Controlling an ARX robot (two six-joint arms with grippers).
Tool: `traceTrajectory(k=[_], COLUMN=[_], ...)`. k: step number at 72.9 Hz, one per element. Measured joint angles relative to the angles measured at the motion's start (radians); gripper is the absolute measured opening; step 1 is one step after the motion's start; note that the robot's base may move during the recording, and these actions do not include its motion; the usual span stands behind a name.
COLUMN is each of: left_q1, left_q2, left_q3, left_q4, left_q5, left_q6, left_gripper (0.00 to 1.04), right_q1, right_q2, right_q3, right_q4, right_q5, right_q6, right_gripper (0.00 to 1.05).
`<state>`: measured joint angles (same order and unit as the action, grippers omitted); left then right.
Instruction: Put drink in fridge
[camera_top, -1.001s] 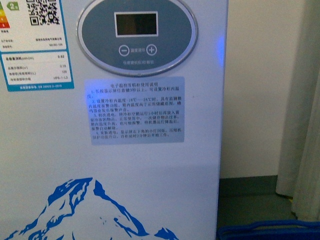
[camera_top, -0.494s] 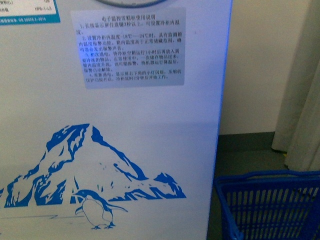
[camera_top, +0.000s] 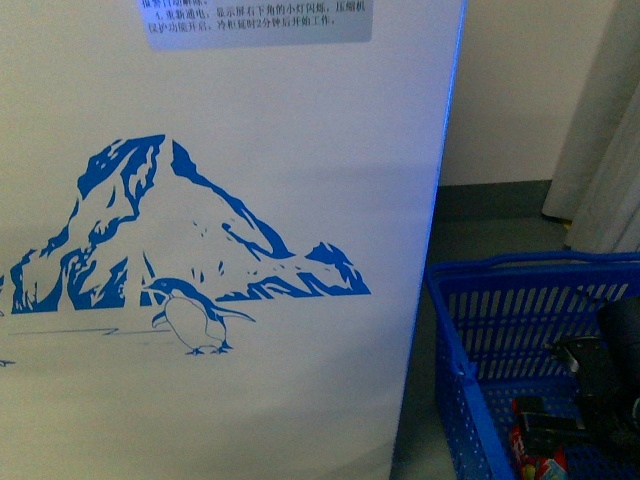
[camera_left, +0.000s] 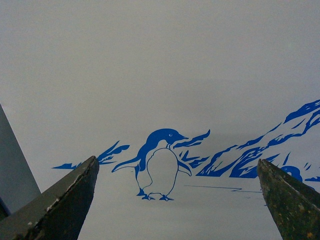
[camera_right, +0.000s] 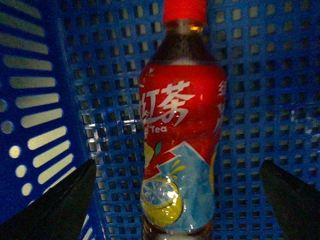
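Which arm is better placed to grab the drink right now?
Right. The right gripper is open in the blue basket, lined up on the drink. The left gripper, also open, faces only the fridge front.

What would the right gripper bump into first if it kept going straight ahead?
Most likely the drink, the red-capped bottle in the blue basket. It sits straight ahead of the right gripper, lined up between its open fingers. How far away it is, the picture cannot tell.
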<state>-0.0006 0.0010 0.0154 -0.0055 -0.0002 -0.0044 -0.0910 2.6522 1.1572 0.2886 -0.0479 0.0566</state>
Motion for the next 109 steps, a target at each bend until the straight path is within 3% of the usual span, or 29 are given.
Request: traceTrajectory(k=[60,77,84,92,109], left_q1=[0.0,0.0,0.0,0.0,0.0], left_q2=[0.0,0.0,0.0,0.0,0.0], left_q3=[0.0,0.0,0.0,0.0,0.0], left_q4=[0.0,0.0,0.0,0.0,0.0], left_q5=[0.0,0.0,0.0,0.0,0.0], left_q6=[0.0,0.0,0.0,0.0,0.0], left_gripper=[0.97,0.97,0.97,0.97,0.97], right_q1=[0.015,0.014,0.012,0.012,0.005], right_q2=[0.321,0.33,0.33,0.33,0.288], right_q3=[0.326,0.34,0.339,0.335,0.281], right_q4=[-0.11,-0.111,-0.108,-0.103,-0.071], right_q5=[0.021,0.032,0.029,0.029,0.033], right_q6=[-0.027,-0.035,-0.047,-0.051,-0.077], right_gripper=[0.98,0.65,0.45,0.39,0.37])
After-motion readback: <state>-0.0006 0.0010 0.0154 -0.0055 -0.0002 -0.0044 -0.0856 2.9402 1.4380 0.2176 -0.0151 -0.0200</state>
